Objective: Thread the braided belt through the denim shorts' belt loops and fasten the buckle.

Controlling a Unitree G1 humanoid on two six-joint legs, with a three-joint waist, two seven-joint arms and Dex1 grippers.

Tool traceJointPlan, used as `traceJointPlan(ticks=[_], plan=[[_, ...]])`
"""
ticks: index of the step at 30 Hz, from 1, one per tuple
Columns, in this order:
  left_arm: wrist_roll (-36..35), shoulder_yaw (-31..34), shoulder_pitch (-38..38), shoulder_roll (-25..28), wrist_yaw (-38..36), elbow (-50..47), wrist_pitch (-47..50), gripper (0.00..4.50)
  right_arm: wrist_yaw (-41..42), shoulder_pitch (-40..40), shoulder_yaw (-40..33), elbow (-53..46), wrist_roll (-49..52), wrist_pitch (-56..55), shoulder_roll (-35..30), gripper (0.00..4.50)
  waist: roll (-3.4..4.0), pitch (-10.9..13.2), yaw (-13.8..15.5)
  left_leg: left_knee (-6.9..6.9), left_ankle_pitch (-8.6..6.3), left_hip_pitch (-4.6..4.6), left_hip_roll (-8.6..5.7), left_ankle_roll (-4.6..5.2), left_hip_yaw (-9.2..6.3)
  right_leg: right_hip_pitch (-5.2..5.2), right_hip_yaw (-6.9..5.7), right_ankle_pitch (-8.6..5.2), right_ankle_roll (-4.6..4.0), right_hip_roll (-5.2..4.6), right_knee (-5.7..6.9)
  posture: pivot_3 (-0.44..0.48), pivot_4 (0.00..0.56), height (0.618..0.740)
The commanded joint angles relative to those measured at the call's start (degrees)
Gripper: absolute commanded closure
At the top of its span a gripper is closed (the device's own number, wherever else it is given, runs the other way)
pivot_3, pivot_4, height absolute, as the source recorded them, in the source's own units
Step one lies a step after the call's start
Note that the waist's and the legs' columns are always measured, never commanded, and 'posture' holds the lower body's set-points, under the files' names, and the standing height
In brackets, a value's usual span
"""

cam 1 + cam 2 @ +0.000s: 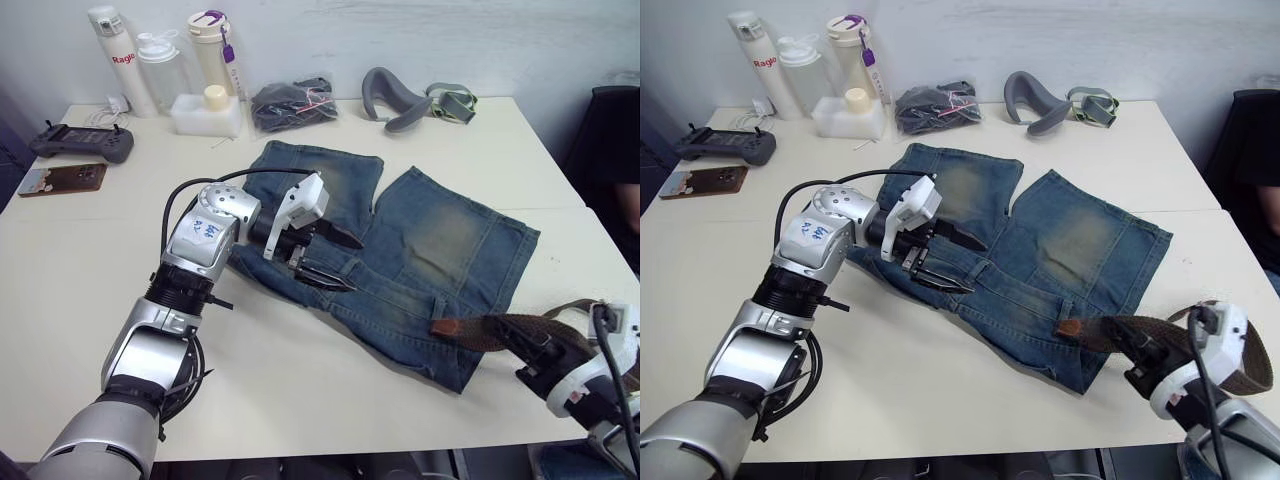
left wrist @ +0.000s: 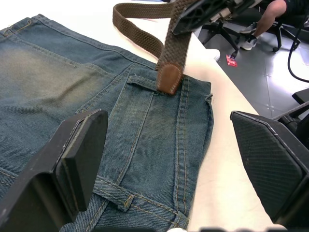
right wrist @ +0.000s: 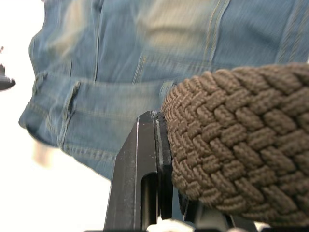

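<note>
Table: a white table carries everything, against a pale wall; the left wrist view shows grey floor and a seated person's legs past the table's right edge.
Denim shorts: the denim shorts lie flat at the table's middle, waistband toward the near edge, legs pointing far and slightly right.
Braided belt: the braided belt lies at the near right, its long axis running left to right; its tan leather tip points left and rests on the waistband at a belt loop.
Left gripper: the left gripper hovers over the shorts' near-left part, fingers spread wide apart, nothing between them.
Right gripper: the right gripper is clamped on the belt's woven strap at the near right.
Far edge: bottles, a dark bundle in a clear bag and a grey padded strap.
Hidden: the belt's far end runs out of sight behind the right arm; the buckle cannot be made out.
</note>
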Motion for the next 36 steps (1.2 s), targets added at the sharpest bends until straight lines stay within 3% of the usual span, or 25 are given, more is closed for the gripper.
traceJointPlan(ticks=[1, 12, 23, 29, 34, 36], plan=[[-1.95, 0.99, 0.62, 0.37, -1.29, -2.58, -1.85, 0.06, 2.82, -0.24, -5.34, 1.29, 2.2, 1.61, -1.27, 4.5, 0.0, 0.0, -0.03, 0.0, 0.0, 0.0, 0.0, 0.0, 0.0, 0.0, 0.0, 0.0, 0.0, 0.01, 0.0, 0.0, 0.15, 0.74], [-3.87, 1.78, 0.22, 1.37, -1.32, -4.5, 0.01, 0.06, 8.4, -4.81, 2.81, 8.78, -6.11, 5.9, 2.86, 4.5, 0.0, 0.0, -0.08, -0.02, 0.0, 0.01, -0.05, 0.0, 0.0, -0.01, 0.01, 0.0, 0.0, 0.02, -0.01, 0.0, 0.15, 0.74], [-4.02, 1.81, -0.5, 1.8, -0.91, -4.38, 0.58, 0.06, 9.65, -16.92, 13.92, 14.61, -13.71, 6.36, 10.81, 4.5, 0.01, 0.0, -0.11, 0.01, 0.0, 0.0, -0.05, 0.0, 0.03, -0.07, 0.02, 0.0, -0.01, 0.03, 0.03, 0.0, 0.15, 0.74], [-3.56, 0.92, -0.28, 1.09, -0.45, -4.85, 0.13, 0.06, 10.07, -23.22, 21.32, 18.84, -20.95, 6.85, 17.74, 4.5, 0.01, 0.0, -0.27, 0.0, 0.0, 0.01, -0.06, -0.01, 0.06, -0.1, 0.02, -0.01, -0.02, 0.05, 0.07, 0.0, 0.15, 0.74], [-2.49, -0.47, -0.56, -0.1, -0.75, -4.2, -2.12, 0.06, 9.45, -26.02, 22.99, 21.19, -24.7, 6.35, 22.65, 4.5, 0.0, 0.0, -0.32, -0.02, 0.01, 0.0, -0.05, -0.02, 0.08, -0.12, 0.01, -0.02, -0.04, 0.04, 0.08, 0.0, 0.15, 0.74], [-1.47, -1.72, -0.79, -1.07, -1.11, -3.36, -4.27, 0.0, 10.3, -27.25, 23.16, 21.44, -24.31, 6.36, 24.44, 3.64, 0.0, 0.0, -0.43, 0.01, 0.01, 0.0, -0.06, -0.02, 0.09, -0.12, 0.01, -0.02, -0.04, 0.04, 0.09, 0.0, 0.15, 0.74]])
